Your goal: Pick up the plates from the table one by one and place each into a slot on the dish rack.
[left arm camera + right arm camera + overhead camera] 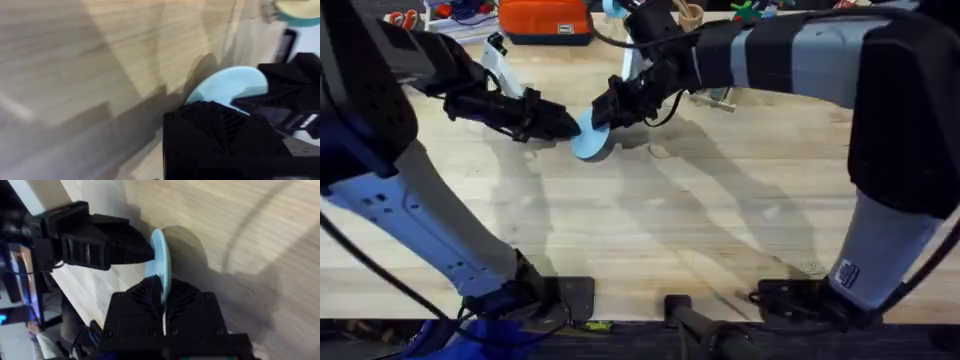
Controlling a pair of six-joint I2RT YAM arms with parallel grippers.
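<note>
One light blue plate sits mid-bench, far side, tipped up on edge between both claws. Right claw clamped on its rim: the right wrist view shows the thin disc running edge-on between the fingers. Left claw touches the plate's other side, tip at the rim; its fingers are shut.

Plate looks thin, stiff, light plastic with a smooth face, so probably slippery and prone to pivoting in a rim pinch. Best hold, I'd judge: across the edge, a good bite past the rim, not the face.

Bench near the plate is bare wood. Left claw crowds the plate and may block the lift. Orange bag and clutter at the far edge, well apart. Dish rack not clearly made out.
</note>
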